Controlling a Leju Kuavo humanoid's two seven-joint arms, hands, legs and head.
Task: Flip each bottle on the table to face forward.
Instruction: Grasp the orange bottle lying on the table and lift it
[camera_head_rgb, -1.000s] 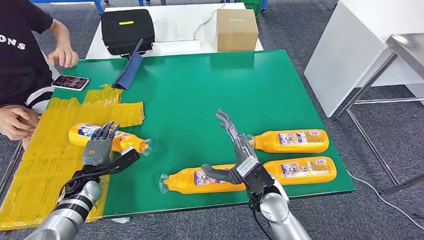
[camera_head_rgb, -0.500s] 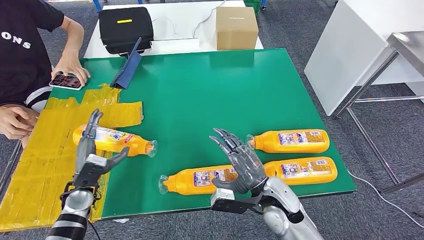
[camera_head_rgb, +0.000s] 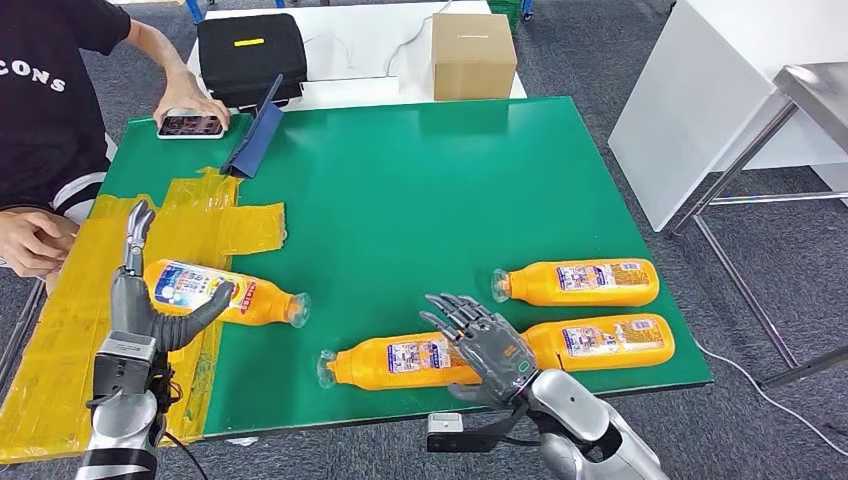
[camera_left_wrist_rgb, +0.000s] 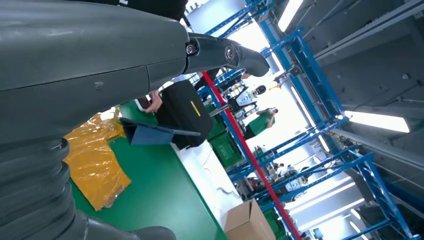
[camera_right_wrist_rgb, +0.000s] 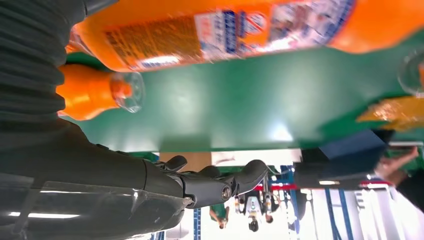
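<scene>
Several orange bottles lie on their sides on the green table (camera_head_rgb: 400, 180). The left bottle (camera_head_rgb: 235, 296) rests on yellow tape, its label up. My left hand (camera_head_rgb: 140, 300) stands open at its base end, fingers pointing up and thumb reaching against the bottle; the left wrist view shows this hand (camera_left_wrist_rgb: 100, 75) empty. The middle bottle (camera_head_rgb: 395, 362) lies near the front edge. My right hand (camera_head_rgb: 485, 345) hovers palm down over its thick end, fingers spread, gripping nothing. In the right wrist view that bottle (camera_right_wrist_rgb: 225, 30) sits close to the hand (camera_right_wrist_rgb: 125, 185). Two more bottles (camera_head_rgb: 580, 282) (camera_head_rgb: 615, 340) lie at right.
A person sits at the far left, one hand on a phone (camera_head_rgb: 190, 125). A blue folder (camera_head_rgb: 255, 135), a black case (camera_head_rgb: 248, 55) and a cardboard box (camera_head_rgb: 473, 55) stand at the back. Yellow tape (camera_head_rgb: 60, 330) covers the table's left side. A white table (camera_head_rgb: 700, 100) is at right.
My left hand rose by the left bottle's base end. My right hand turned palm down and sank over the middle bottle. The person slid the phone to the back.
</scene>
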